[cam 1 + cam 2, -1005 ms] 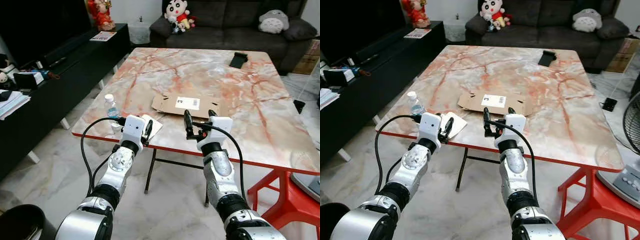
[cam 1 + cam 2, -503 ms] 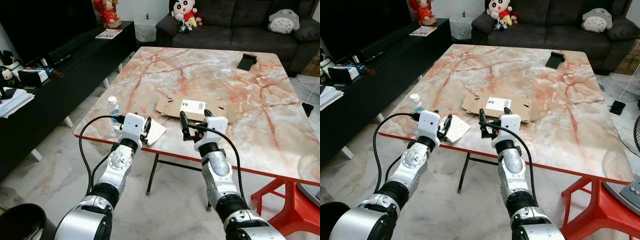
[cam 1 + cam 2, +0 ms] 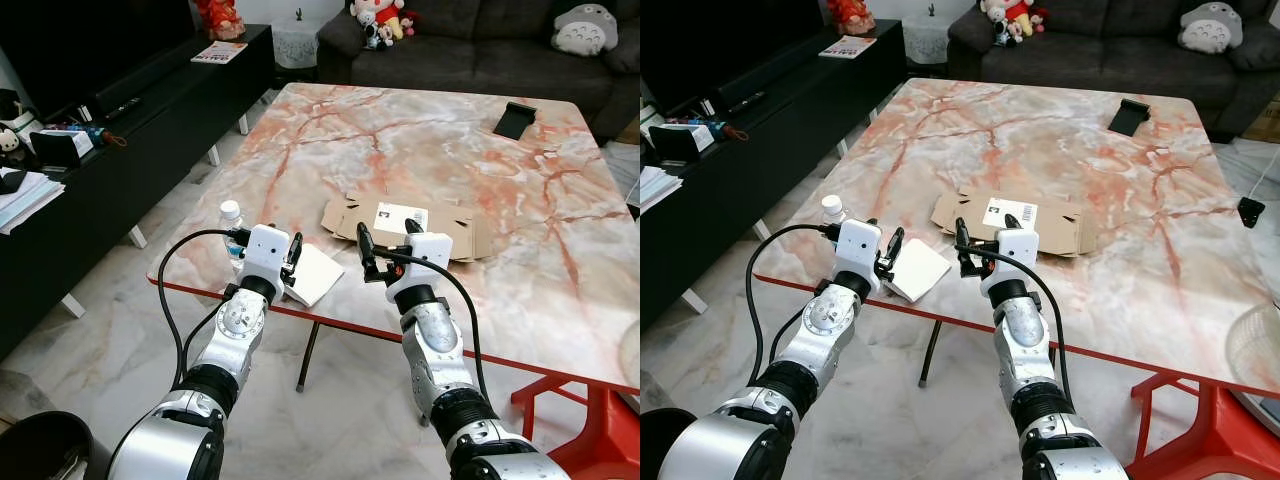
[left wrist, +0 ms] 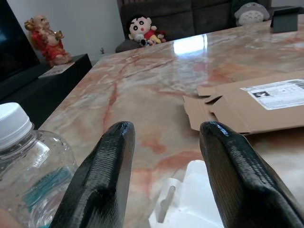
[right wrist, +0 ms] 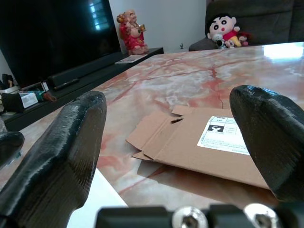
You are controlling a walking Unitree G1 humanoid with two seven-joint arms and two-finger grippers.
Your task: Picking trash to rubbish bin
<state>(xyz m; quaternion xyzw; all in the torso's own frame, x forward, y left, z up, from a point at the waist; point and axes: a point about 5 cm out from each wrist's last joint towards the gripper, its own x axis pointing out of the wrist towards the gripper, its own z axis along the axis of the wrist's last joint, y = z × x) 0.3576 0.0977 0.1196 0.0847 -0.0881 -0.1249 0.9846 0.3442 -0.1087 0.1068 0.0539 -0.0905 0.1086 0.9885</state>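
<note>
A flattened cardboard box (image 3: 405, 218) with a white label lies on the marble table (image 3: 420, 150). Close to the table's near edge lies a white flat packet (image 3: 313, 275), and a clear water bottle (image 3: 231, 222) with a white cap stands left of it. My left gripper (image 3: 292, 255) is open, held low over the table edge between the bottle (image 4: 28, 175) and the packet (image 4: 190, 204). My right gripper (image 3: 387, 238) is open wide just in front of the cardboard (image 5: 209, 142). Neither gripper holds anything.
A black object (image 3: 511, 118) lies at the table's far right. A black TV console (image 3: 110, 150) runs along the left and a dark sofa (image 3: 470, 45) with plush toys stands at the back. A black bin (image 3: 40, 445) sits low on the left, a red stool (image 3: 600, 440) on the right.
The camera has come closer to the table. Both grippers now reach over its near edge, nearer the white packet and the cardboard. Their fingers hold the same spread.
</note>
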